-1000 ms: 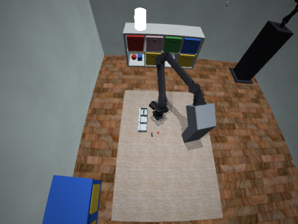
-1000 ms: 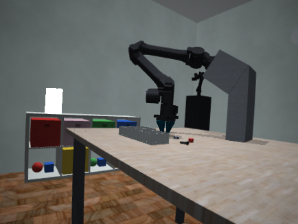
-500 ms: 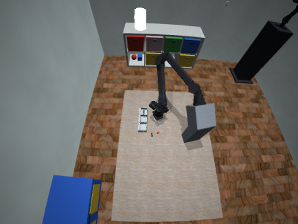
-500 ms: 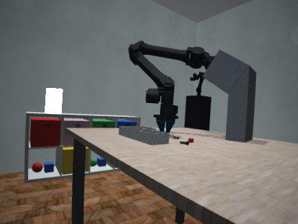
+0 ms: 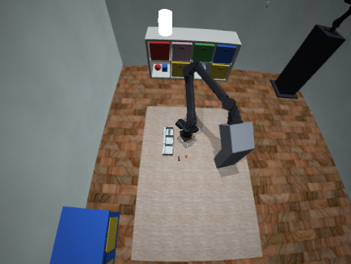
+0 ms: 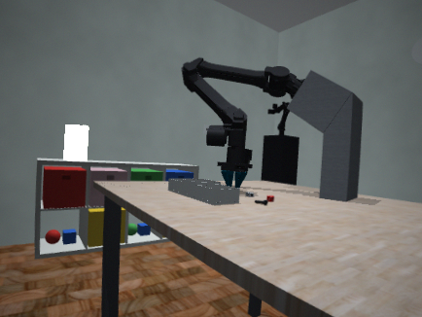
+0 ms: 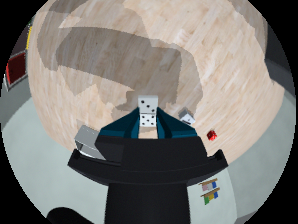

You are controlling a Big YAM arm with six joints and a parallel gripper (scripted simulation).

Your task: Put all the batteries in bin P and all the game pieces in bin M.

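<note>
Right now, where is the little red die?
The red die lies on the table, beside the small black object, right of it in the top view.

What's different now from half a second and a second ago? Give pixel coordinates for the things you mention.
Nothing has visibly moved: the arm and gripper [image 5: 185, 140] [image 6: 232, 185] [image 7: 148, 110] match, as do the bins [image 5: 163, 142] [image 6: 204, 193] and red die [image 5: 186, 156] [image 6: 270, 198] [image 7: 212, 135]. The gripper now holds a white die; with no earlier wrist view, I can't tell when it was grasped.
</note>
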